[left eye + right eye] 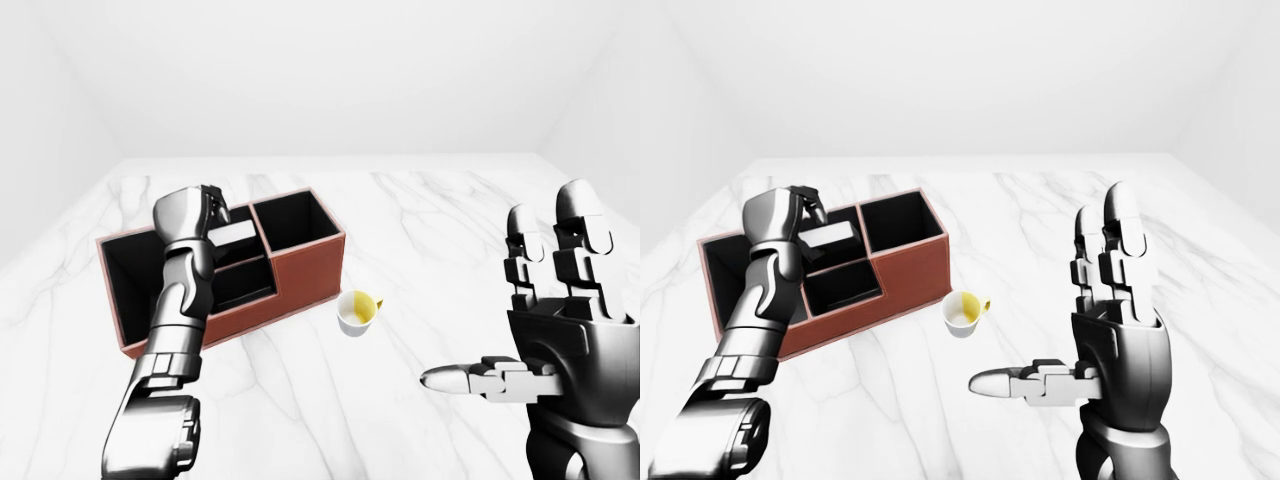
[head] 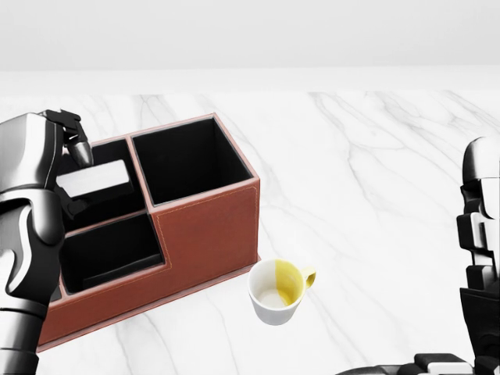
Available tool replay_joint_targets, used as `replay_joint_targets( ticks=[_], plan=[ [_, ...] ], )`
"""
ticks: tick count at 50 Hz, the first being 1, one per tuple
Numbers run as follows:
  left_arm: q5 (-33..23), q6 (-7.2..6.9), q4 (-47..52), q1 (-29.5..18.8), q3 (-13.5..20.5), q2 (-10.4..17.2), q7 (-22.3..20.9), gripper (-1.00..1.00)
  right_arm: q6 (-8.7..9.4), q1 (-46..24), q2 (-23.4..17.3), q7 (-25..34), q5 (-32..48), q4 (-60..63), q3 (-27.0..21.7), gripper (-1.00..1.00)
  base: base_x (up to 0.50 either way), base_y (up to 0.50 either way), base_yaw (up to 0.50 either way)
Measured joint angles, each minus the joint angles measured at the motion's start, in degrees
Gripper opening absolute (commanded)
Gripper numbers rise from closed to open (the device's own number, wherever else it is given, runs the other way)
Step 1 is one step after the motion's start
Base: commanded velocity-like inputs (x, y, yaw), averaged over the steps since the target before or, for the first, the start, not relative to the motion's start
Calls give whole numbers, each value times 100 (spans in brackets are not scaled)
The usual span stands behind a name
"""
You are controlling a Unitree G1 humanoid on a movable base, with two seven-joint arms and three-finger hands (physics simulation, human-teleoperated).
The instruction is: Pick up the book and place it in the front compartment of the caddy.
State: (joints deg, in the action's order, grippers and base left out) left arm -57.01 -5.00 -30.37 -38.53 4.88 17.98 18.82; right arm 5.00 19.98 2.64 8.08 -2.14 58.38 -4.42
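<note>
Here the book point(image 2: 92, 179), a pale grey slab, sits tilted at the mouth of one of the caddy's point(image 2: 207, 232) compartments, the upper-left one in the head view, with its right end resting near the divider. The left robot hand point(image 2: 69, 160) is clamped on it: one dark finger curls over the top edge and another presses from below. The caddy is a reddish-brown box with black-lined compartments; a tall square one lies to the right of the book, a lower one sits beneath it in the head view, and a longer one runs along the left side, partly hidden by the forearm. It stands on a white marble table point(image 2: 375, 172). Just beside the caddy's lower-right corner in the head view is a white cup point(image 2: 277, 293) with a yellow inside, apart from the box. The right robot hand point(image 1: 1110, 300) is raised well to the right, fingers spread and upright, thumb pointing left, holding nothing.
</note>
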Motion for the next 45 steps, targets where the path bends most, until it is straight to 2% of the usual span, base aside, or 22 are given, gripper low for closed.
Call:
replay_joint_targets(
  ticks=[17,24,25,26,27,37,45],
  plan=[
    [521,0,-1705,-499,-140,51,860,-93,0,30,-7,-6,-10,49,30,100,0,0,0],
    [683,0,-2163,-642,-197,88,1091,-91,0,34,-13,-14,6,39,66,100,0,0,0],
    [697,0,-2198,-653,-204,93,1114,-85,0,34,-15,-15,7,36,70,100,0,0,0],
    [701,0,-2220,-665,-208,99,1118,59,0,33,-17,-17,8,32,74,100,0,0,0],
    [703,0,-2209,-669,-213,104,1118,100,0,33,-19,-18,9,29,78,100,0,0,0],
    [519,0,-1154,-467,-146,128,1014,100,0,41,-42,-42,23,11,140,100,0,0,0],
    [-32,0,735,-50,-24,77,279,100,0,44,-60,-68,30,5,180,100,0,0,0]
  ],
)
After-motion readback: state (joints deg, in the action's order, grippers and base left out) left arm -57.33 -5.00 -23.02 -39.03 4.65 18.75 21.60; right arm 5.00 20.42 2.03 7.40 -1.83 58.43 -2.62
